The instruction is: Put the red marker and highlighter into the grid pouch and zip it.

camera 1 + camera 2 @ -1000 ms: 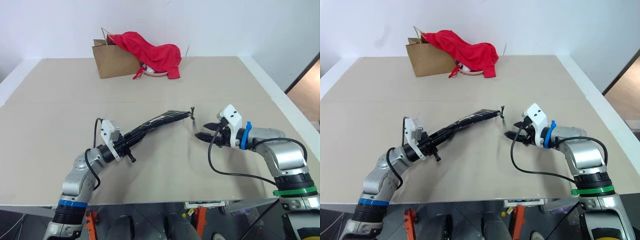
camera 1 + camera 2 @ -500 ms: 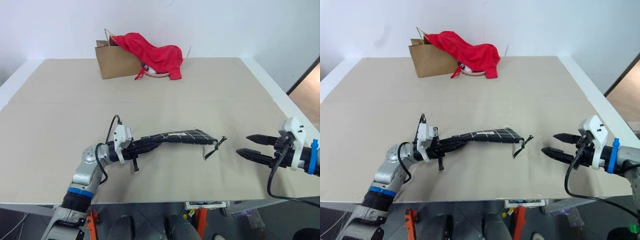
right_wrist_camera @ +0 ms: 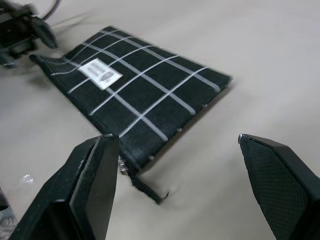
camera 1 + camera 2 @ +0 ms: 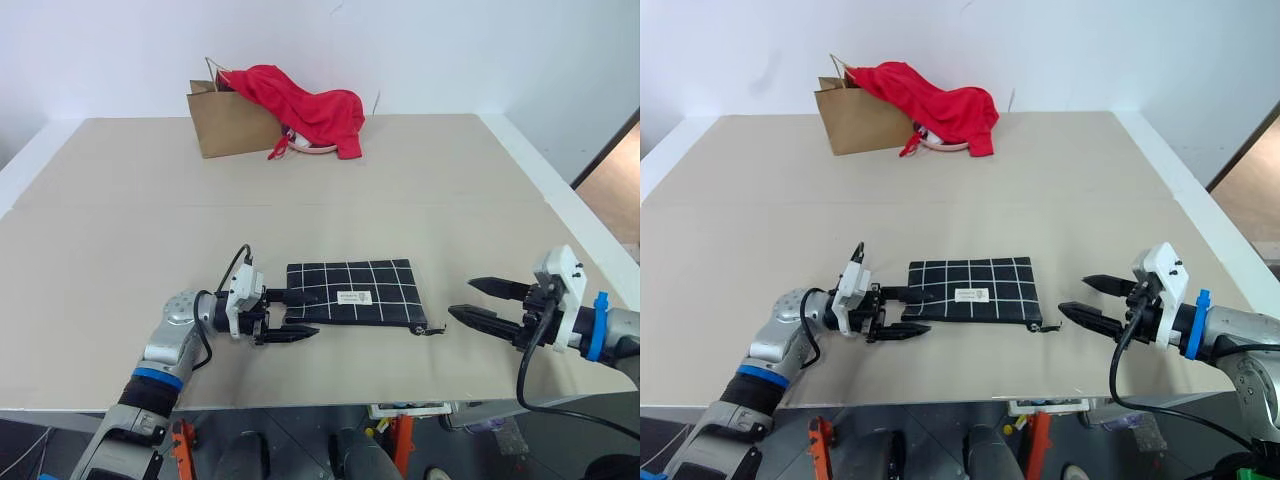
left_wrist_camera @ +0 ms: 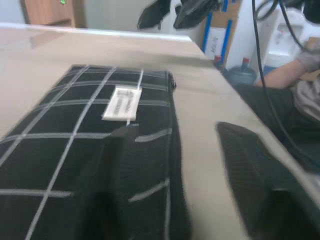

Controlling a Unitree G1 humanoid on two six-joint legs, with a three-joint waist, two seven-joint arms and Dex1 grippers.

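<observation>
The grid pouch lies flat on the table, black with white lines and a small white label, and its pull cord trails off its right end. My left gripper is open at the pouch's left end, one finger over that edge and the other just in front of it. My right gripper hovers open a little to the right of the cord, touching nothing. In the right wrist view the pouch lies beyond the spread fingers. The red marker and the highlighter are out of view.
A brown paper bag draped with a red cloth stands at the back of the table. The table's front edge runs close below both grippers, and its right edge lies near my right arm.
My left gripper has opened and let go of the pouch, which now lies flat instead of hanging bent in the air. My right gripper has drawn back to the right, away from the cord.
</observation>
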